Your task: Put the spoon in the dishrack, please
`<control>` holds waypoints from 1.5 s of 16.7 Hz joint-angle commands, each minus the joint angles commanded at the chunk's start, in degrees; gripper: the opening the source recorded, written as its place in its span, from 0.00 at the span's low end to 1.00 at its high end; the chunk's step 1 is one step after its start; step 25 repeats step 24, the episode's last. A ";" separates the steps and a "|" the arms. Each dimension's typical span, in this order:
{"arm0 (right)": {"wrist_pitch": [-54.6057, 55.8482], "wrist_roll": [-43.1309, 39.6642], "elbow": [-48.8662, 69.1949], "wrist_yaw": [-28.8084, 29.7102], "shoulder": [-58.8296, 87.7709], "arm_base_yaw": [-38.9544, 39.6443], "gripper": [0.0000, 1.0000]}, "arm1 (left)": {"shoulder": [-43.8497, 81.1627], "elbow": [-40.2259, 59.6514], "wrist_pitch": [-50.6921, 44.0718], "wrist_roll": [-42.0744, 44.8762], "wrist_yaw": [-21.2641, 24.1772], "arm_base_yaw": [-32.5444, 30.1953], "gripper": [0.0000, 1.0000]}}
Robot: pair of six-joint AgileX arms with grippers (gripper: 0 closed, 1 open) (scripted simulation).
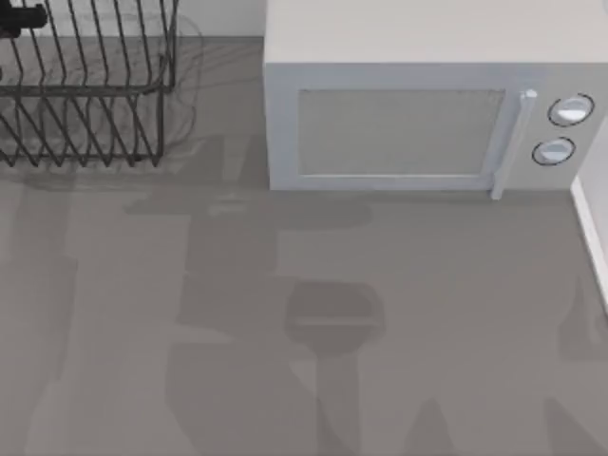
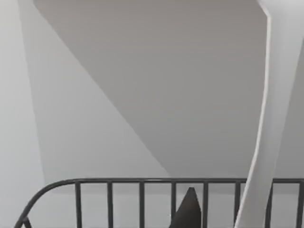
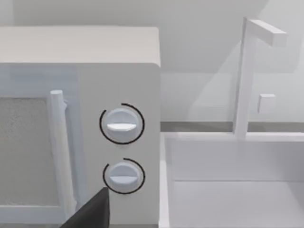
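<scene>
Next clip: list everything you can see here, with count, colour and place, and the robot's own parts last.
dishrack: one, black wire, far left corner of the table.
microwave: one, grey, far side, right of the dishrack; two round knobs beside its door.
sink: one, white, with a white faucet, right of the microwave.
table: one, grey.
spoon: one, white, slim, above the dishrack's rail; probably held, but the grip is hidden.
left gripper: dark tip over the dishrack's rail.
right gripper: dark tip in front of the microwave, near the knobs.
</scene>
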 joint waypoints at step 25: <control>0.00 0.00 0.00 0.00 0.00 0.00 1.00 | 0.30 -0.14 0.39 -0.01 -0.06 -0.07 1.00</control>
